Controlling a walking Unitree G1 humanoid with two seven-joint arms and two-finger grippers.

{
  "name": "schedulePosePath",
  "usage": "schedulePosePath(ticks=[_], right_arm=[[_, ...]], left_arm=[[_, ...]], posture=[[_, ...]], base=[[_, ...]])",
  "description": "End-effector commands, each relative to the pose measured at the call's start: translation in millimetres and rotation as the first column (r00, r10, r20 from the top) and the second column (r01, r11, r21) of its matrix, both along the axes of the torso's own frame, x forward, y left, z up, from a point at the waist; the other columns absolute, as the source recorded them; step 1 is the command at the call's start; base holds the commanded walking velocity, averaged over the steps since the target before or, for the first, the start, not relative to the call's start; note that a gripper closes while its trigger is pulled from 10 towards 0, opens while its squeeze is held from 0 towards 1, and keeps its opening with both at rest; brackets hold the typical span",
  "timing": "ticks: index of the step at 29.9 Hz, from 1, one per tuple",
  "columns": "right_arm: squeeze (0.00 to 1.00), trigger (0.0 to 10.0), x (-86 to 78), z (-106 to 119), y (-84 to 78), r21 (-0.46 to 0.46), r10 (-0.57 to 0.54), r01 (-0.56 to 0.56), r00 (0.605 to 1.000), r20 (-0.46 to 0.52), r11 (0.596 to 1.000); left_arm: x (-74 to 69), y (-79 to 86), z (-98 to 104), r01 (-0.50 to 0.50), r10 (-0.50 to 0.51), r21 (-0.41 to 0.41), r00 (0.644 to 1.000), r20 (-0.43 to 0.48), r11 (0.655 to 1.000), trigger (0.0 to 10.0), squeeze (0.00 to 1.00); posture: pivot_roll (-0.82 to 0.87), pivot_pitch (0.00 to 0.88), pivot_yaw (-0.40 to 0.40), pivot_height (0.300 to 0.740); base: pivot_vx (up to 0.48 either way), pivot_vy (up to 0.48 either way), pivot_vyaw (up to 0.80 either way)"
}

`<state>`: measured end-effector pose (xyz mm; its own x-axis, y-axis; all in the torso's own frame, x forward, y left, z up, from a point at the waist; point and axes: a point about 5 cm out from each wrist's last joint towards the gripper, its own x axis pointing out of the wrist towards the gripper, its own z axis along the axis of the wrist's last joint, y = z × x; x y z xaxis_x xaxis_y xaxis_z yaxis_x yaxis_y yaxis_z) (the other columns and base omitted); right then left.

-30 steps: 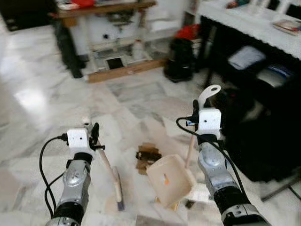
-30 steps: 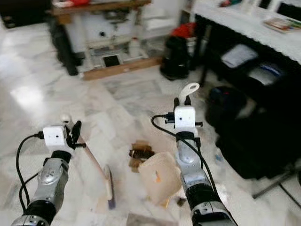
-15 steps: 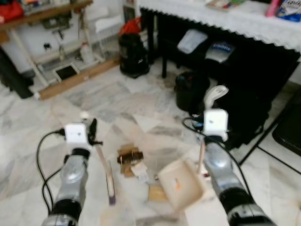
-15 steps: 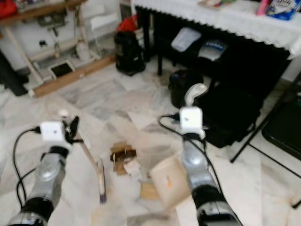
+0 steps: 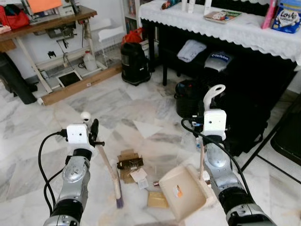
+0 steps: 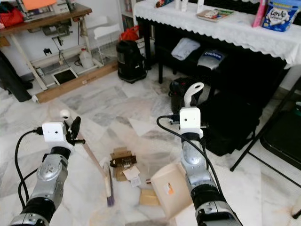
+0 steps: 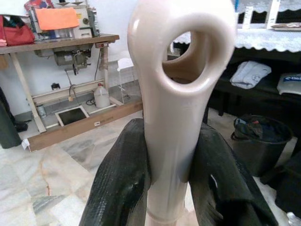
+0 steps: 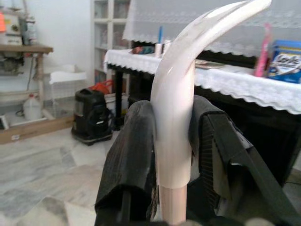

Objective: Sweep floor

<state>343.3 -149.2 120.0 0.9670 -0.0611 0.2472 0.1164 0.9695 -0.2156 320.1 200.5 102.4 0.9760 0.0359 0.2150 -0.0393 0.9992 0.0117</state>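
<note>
My left gripper [image 5: 92,134] is shut on the cream handle of a small broom [image 5: 107,168], whose head rests on the marble floor left of the litter. The left wrist view has both black fingers [image 7: 123,179] clamped on that handle [image 7: 170,122]. My right gripper [image 5: 210,101] is shut on the upright handle of a beige dustpan [image 5: 184,192], which is held just above the floor right of the litter. In the right wrist view the fingers [image 8: 134,155] grip the dustpan handle [image 8: 175,117]. Cardboard and paper scraps [image 5: 130,165] lie between broom and dustpan.
A black table with a white lace cloth [image 5: 225,28] stands at the right, with a dark bin [image 5: 189,96] and bags under it. A black vacuum [image 5: 134,63] and a sewing table [image 5: 47,23] stand at the back. A black chair leg [image 5: 273,141] is at far right.
The camera has steadied and lifted a little, so the scene is sharper. The dustpan is still held just above the floor; both grips are unchanged.
</note>
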Motion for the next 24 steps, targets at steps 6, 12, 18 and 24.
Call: schedulePosePath(ticks=[6, 12, 18, 24], right_arm=[[0.00, 10.0, 4.9, 16, 7.6, -0.002, 0.041, -0.041, 0.997, 0.065, 0.999], [0.00, 10.0, 5.5, 17, 6.8, 0.000, 0.045, -0.046, 0.997, 0.068, 0.999], [0.00, 10.0, 5.9, 19, 5.5, 0.001, 0.047, -0.047, 0.996, 0.073, 0.999], [0.00, 10.0, 5.6, 18, 5.1, -0.001, 0.049, -0.049, 0.996, 0.071, 0.999]], left_arm=[[-0.7, 11.5, 9, -0.049, 0.049, 0.002, 0.998, 0.047, 0.999, 10.0, 0.00], [-0.6, 17.7, 13, -0.078, 0.078, 0.003, 0.995, 0.062, 0.997, 10.0, 0.00], [-2.4, 30.3, 16, -0.120, 0.118, 0.015, 0.990, 0.070, 0.993, 10.0, 0.00], [-4.0, 40.0, 18, -0.154, 0.151, 0.025, 0.986, 0.076, 0.988, 10.0, 0.00]], posture=[[-0.06, 0.000, 0.048, 0.740], [-0.06, 0.000, 0.042, 0.740], [-0.06, 0.000, 0.038, 0.740], [-0.06, 0.000, 0.035, 0.740]], base=[[0.276, 0.000, 0.00], [0.291, 0.000, 0.00], [0.294, 0.000, 0.00], [0.298, 0.000, 0.00]])
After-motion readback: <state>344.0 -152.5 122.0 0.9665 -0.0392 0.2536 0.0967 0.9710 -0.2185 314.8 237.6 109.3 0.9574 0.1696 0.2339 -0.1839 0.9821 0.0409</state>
